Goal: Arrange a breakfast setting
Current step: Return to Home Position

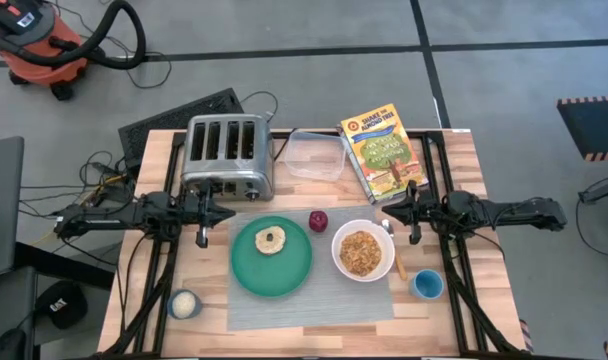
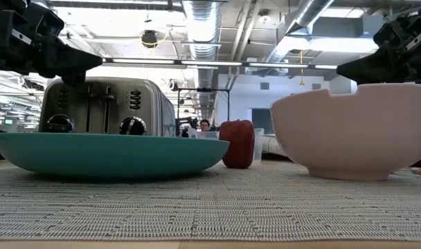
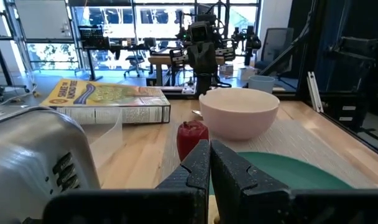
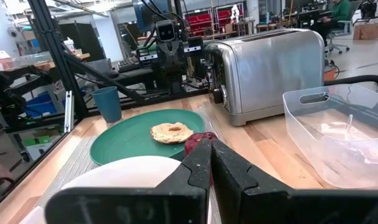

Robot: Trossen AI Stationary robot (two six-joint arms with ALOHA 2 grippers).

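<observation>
Bread (image 1: pixel 270 240) on plate (image 1: pixel 244 277), fruit (image 1: pixel 318 220) nr bowl (image 1: pixel 335 250).

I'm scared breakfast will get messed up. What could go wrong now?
The right claw hangs near the rim of the white bowl; a low swing might tip its cereal. The apple sits loose between the bowl and the green plate, so a nudge could roll it off the placemat. The left claw hangs by the toaster.
</observation>
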